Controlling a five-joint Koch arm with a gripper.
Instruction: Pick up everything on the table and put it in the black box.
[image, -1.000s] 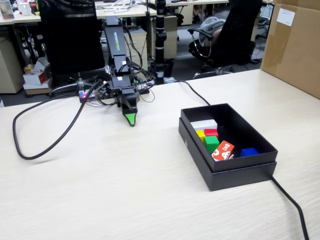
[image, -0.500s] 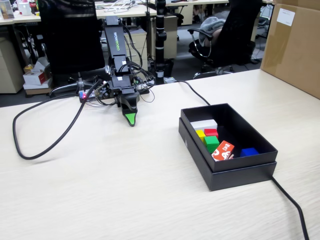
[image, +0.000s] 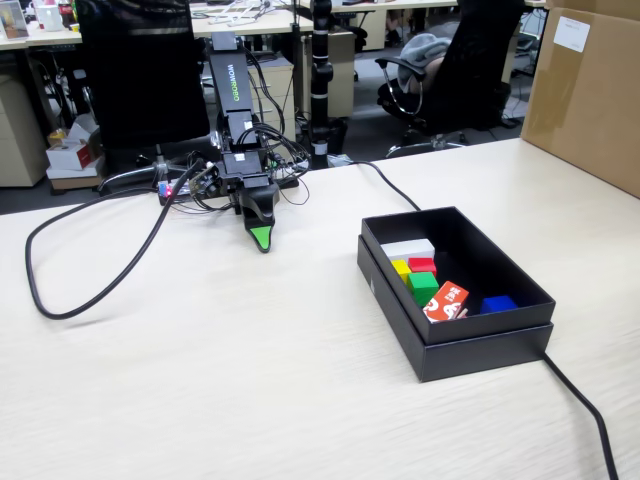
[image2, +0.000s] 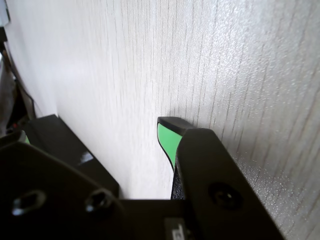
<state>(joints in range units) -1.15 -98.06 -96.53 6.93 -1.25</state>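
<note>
Three small cubes sit inside the shallow matte black box (image: 470, 345) on the pale wood-grain desk (image: 200, 380), well to the right of the hand (image: 261, 240) in the fixed view: yellow cube (image: 401, 267), red cube (image: 422, 264) and green cube (image: 423, 284) clustered together near the box's left wall.

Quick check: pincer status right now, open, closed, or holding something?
Pincer: open and empty, tip resting low on the table, away from the black box.

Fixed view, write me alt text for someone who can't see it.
A black box on a pale wood table holds green, yellow and red cubes among other small items. The arm's gripper rests tip-down on the table, away from the box.
</note>
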